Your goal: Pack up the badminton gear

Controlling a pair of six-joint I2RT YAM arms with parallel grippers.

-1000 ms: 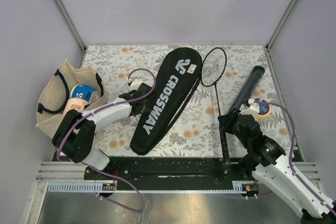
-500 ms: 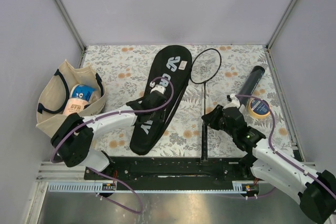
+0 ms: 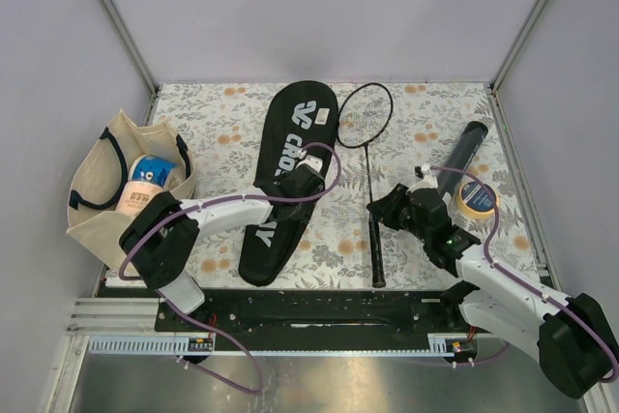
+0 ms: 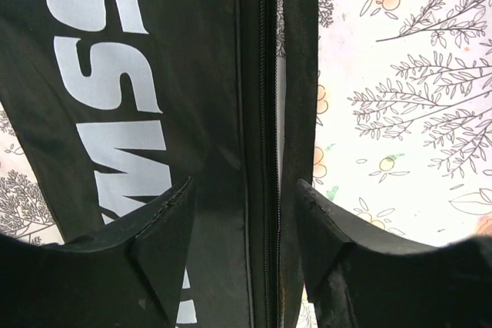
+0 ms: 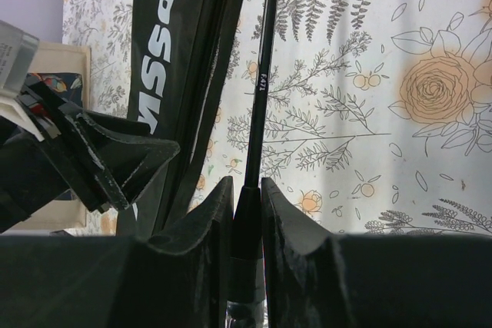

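Black racquet [image 5: 261,74], likely light, stiff: right gripper [image 5: 246,190] clamps its shaft; left gripper [image 4: 244,197] open over limp cover [image 4: 192,74]

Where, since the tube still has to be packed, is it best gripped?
Probably mid-length on the tube, from above, jaws across its width: it lies flat and slanted on the table, far half bare, while the tape roll crowds its near end.

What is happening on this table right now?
Badminton gear is being packed up. The right pincer is shut on the racquet near its handle. The left pincer is open over the zipper edge of the black cover, jaws either side of it. The racquet is not yet inside. The black tube lies apart, at the right.
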